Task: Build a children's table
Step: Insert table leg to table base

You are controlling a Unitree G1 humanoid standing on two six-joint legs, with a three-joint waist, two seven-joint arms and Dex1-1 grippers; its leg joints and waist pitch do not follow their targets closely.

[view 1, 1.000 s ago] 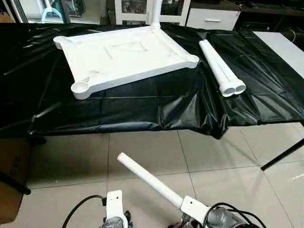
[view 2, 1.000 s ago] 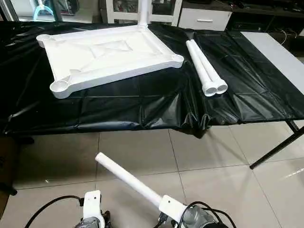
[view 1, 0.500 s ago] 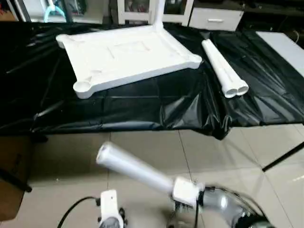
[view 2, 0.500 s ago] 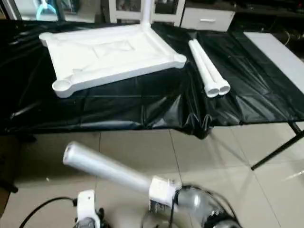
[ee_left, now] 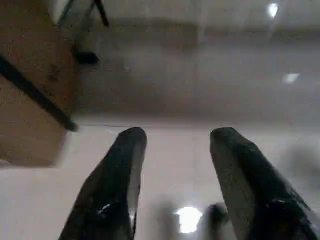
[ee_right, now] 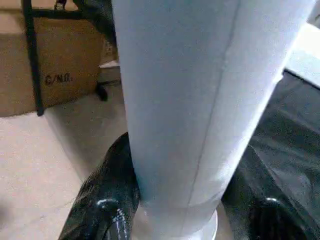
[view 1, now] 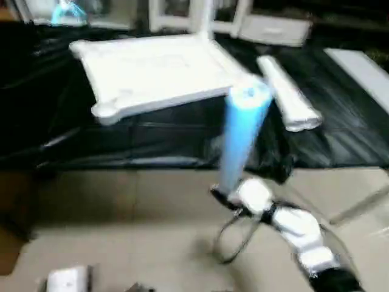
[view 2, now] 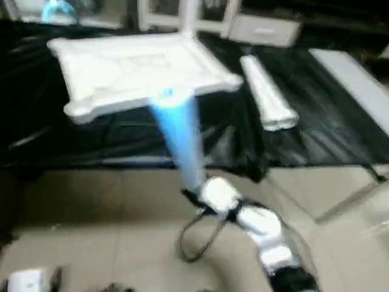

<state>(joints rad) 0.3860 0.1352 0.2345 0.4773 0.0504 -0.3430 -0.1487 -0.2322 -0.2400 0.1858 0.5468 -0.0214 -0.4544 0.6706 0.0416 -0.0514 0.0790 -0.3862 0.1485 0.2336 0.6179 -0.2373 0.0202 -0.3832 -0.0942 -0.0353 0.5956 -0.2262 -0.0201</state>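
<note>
We are holding one leg (ee_right: 180, 100) in our right pincer (ee_right: 175, 210), whose two black fingers (ee_right: 107, 200) are pressing on both its sides; the leg is pointing up and away toward the desk (view 1: 152, 134). Our left pincer (ee_left: 175, 185) is standing half open with nothing in it, high over the floor. On the desk's black cover the tabletop (view 1: 152, 73) is lying underside up. One leg (view 1: 203, 18) is standing in its far right socket, two more legs (view 1: 285, 97) are lying just right of it. So, we judge, three legs are left to fit.
</note>
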